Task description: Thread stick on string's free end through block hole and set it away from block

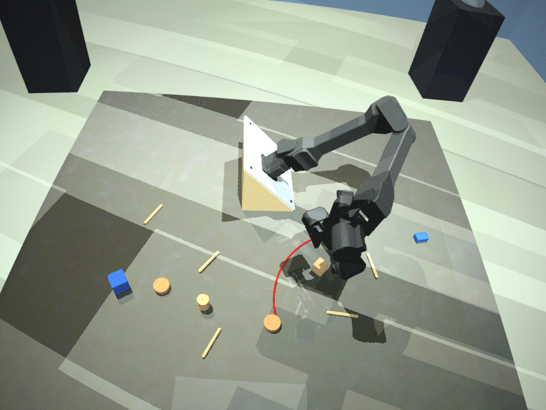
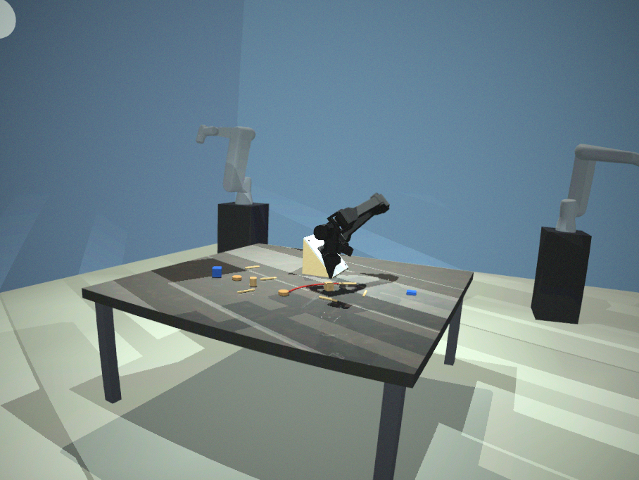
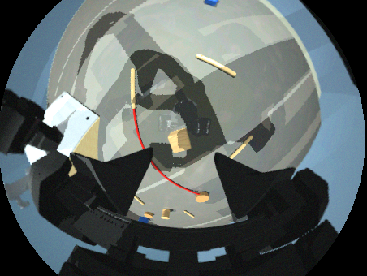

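Observation:
The wooden block (image 1: pixel 320 267) (image 2: pixel 329 286) (image 3: pixel 179 140) sits on the table; I cannot make out its hole. The red string (image 1: pixel 274 291) (image 3: pixel 138 131) curves from the round button (image 1: pixel 272 323) (image 2: pixel 283 293) (image 3: pixel 202 197) to the thin stick (image 2: pixel 348 283) (image 3: pixel 133 88), which lies flat on the table. The arm hides this stick in the top view. My gripper (image 2: pixel 331 276) (image 3: pixel 183 153) is open and empty, pointing down above the table near the block. In the wrist view the stick lies beyond the left finger, not between the fingers.
Loose sticks (image 1: pixel 371 265) (image 1: pixel 342 314) (image 3: pixel 215 65) lie right of and in front of the block. Farther left are more sticks, a blue cube (image 1: pixel 118 281), a wooden disc (image 1: pixel 161 286) and a wooden cylinder (image 1: pixel 202 302). A small blue block (image 1: pixel 421 237) lies right. The arm's wedge base (image 1: pixel 260 192) stands behind.

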`<action>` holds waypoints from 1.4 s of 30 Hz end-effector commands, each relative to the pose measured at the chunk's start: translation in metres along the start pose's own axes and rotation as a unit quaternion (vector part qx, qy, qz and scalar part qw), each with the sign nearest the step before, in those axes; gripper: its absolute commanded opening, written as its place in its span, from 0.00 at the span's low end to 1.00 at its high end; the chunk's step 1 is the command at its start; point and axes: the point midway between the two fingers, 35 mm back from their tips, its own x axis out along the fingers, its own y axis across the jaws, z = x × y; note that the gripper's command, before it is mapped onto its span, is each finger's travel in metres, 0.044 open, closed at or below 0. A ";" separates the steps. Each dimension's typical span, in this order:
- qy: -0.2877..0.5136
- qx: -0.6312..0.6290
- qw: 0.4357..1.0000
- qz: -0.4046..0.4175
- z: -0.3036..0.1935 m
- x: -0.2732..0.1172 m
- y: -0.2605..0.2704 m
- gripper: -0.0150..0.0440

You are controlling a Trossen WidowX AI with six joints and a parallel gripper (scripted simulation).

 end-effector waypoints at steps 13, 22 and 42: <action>0.000 0.000 1.000 0.000 0.000 0.000 0.000 0.61; 0.000 0.000 1.000 0.000 0.000 0.000 0.000 0.25; 0.000 0.000 1.000 0.000 0.000 0.000 0.000 0.43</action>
